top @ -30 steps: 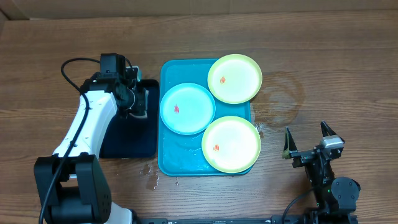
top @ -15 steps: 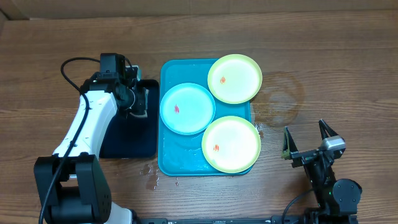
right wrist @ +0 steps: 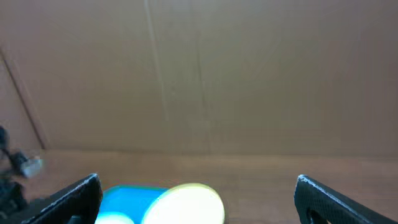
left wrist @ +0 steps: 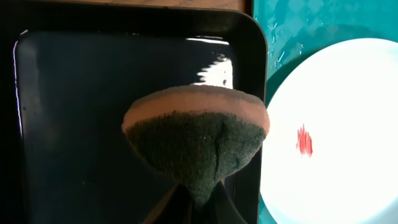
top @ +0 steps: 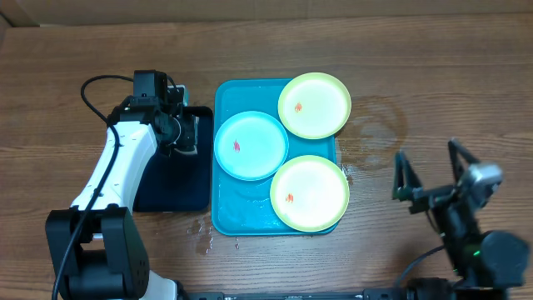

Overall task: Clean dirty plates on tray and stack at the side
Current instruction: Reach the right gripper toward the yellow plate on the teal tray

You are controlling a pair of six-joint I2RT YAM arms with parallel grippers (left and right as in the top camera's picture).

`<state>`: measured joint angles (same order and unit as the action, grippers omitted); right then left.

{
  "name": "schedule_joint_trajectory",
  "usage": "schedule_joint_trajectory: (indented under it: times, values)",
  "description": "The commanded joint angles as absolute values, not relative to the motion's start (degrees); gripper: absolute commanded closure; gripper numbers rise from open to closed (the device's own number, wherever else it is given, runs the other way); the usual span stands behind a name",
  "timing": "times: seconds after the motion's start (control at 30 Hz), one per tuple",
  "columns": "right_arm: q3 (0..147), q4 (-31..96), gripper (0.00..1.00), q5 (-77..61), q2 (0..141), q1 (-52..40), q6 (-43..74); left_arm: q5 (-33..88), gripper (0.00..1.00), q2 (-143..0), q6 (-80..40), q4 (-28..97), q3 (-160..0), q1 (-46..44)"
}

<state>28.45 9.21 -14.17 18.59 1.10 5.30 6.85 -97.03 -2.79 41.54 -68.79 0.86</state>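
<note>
Three plates lie on the turquoise tray: a light blue plate at the left, a yellow-green plate overhanging the far right corner, and a second yellow-green plate at the near right. Each has a small red smear. My left gripper is shut on a sponge, orange-topped with a dark green scouring face, held over the black tray next to the blue plate. My right gripper is open and empty, raised above the table right of the tray; its view shows a yellow-green plate.
The narrow black tray lies against the turquoise tray's left side. Water drops spot the wood near the tray's front left corner. Bare wooden table stretches right of the tray. A cardboard wall stands behind the table.
My right gripper has risen and shifted right, toward the camera, still open. The left arm, sponge and plates have not moved.
</note>
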Motion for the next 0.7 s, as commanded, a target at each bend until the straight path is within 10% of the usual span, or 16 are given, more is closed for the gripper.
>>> schedule_joint_trajectory:
  times: [0.0, 0.23, 0.47, 0.67]
  values:
    - [45.45, 20.10, 0.00, -21.23, 31.20, 1.26, 5.85, 7.49, 0.96, -96.66, -2.79, 41.23, -68.60, 1.04]
    - [77.45, 53.60, 0.00, -25.87, 56.31, 1.26, 5.85, 7.44, 0.96, -96.66, -3.42, 40.21, -68.60, 1.04]
    - [90.45, 61.12, 0.00, -44.23, 72.40, 1.26, 8.27, 7.46, 0.96, -97.49, -3.44, 40.62, -68.18, 1.04]
    - [90.06, 67.18, 0.31, -37.06, 80.16, -2.15, 12.47, 7.38, 0.95, -99.18, -3.44, 39.62, -65.10, 1.04]
